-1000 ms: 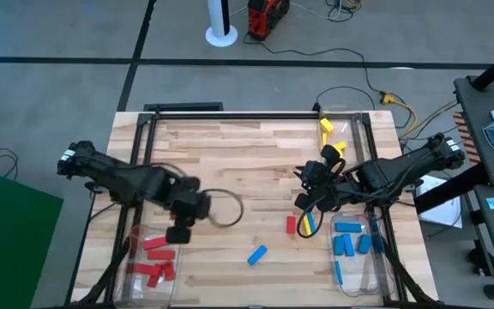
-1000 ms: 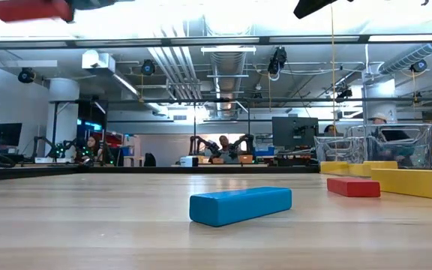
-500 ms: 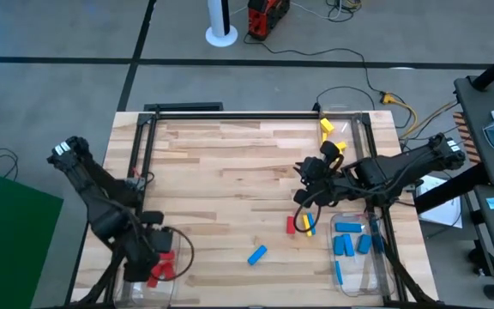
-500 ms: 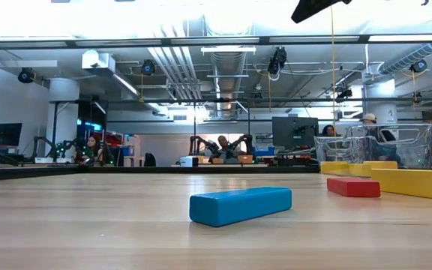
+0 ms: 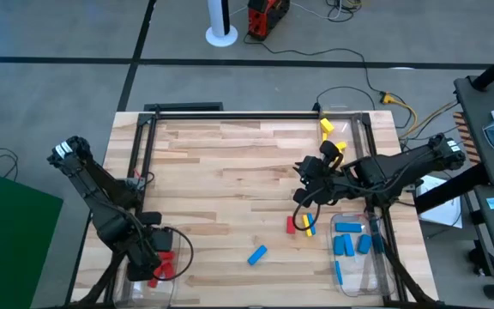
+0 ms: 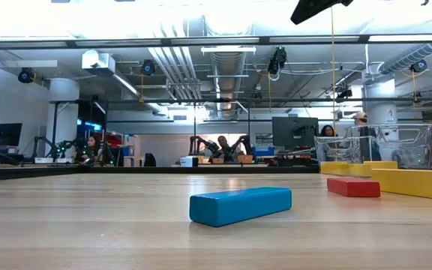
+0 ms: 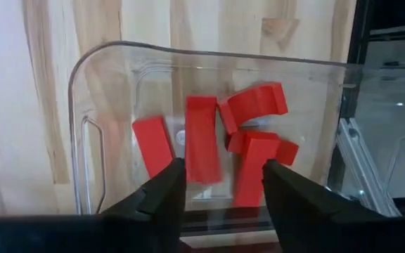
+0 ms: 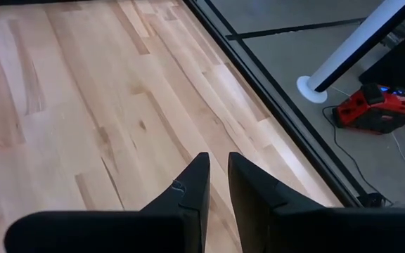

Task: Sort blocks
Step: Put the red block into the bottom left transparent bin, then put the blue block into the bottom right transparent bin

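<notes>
A blue block (image 5: 257,254) (image 6: 240,205) lies flat on the wooden table near the front. To its right a red block (image 5: 291,225) (image 6: 353,187) and a yellow block (image 5: 307,223) (image 6: 415,182) lie side by side. Several red blocks (image 7: 202,147) lie in a clear bin (image 7: 118,53) at the near left corner. My left gripper (image 5: 151,256) (image 7: 222,186) hangs open above that bin, nothing between its fingers. My right gripper (image 5: 305,176) (image 8: 216,165) hovers shut above the table right of the middle, clear of the blocks.
A clear bin (image 5: 363,266) with several blue blocks stands at the near right. Another clear bin (image 5: 343,116) with yellow blocks (image 5: 326,127) stands at the far right. A black frame (image 5: 230,116) runs along the table's far edge and sides.
My left gripper has swung from the table's left middle toward the near left corner and now hangs over the red bin. The red block that showed high up in the low view a second ago has left that view.
</notes>
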`<act>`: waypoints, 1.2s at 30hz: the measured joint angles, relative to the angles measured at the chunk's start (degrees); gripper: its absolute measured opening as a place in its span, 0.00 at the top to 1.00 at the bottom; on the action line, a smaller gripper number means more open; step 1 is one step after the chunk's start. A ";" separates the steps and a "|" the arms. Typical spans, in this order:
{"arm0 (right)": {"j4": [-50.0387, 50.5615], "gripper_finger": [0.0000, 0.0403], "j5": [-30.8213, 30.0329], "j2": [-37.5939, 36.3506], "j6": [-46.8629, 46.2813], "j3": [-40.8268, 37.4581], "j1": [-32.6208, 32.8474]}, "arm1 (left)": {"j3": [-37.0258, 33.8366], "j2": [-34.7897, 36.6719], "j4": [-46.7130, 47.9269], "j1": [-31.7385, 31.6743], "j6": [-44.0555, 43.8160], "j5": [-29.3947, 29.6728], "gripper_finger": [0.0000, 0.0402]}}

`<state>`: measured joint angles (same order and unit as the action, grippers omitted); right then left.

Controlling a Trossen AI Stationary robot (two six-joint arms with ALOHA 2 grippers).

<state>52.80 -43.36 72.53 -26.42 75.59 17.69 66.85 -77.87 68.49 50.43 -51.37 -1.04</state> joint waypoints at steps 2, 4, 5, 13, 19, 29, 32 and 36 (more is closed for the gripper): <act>-0.08 0.89 0.03 0.00 -0.01 0.00 0.00 | 0.67 0.00 0.26 0.00 1.03 0.03 0.56; -0.43 0.88 0.03 0.00 -0.05 0.00 -0.02 | 1.69 0.00 1.63 0.00 1.37 0.26 0.54; -0.66 0.88 0.05 0.00 -0.08 0.00 0.00 | 2.33 0.00 2.46 0.00 1.35 0.61 0.54; -3.40 0.89 2.12 0.00 -0.16 0.00 -0.27 | 10.10 -0.01 8.21 -3.11 2.29 10.76 0.53; -6.89 0.88 9.33 0.00 0.68 0.00 -1.96 | 12.01 0.26 8.17 -9.46 7.25 17.72 0.53; -8.65 0.84 13.61 0.02 4.15 4.12 -2.73 | 8.27 0.88 -3.16 -21.07 18.81 24.55 0.53; -8.61 0.83 13.87 0.02 4.60 5.65 -2.73 | 6.21 1.03 -8.62 -23.43 21.48 24.03 0.53; -8.64 0.81 16.84 0.02 4.97 7.27 -2.73 | 4.17 1.07 -14.24 -26.77 21.67 14.55 0.53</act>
<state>44.16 -26.52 72.55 -21.46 82.87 14.96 71.02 -76.79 54.25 23.67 -29.70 13.51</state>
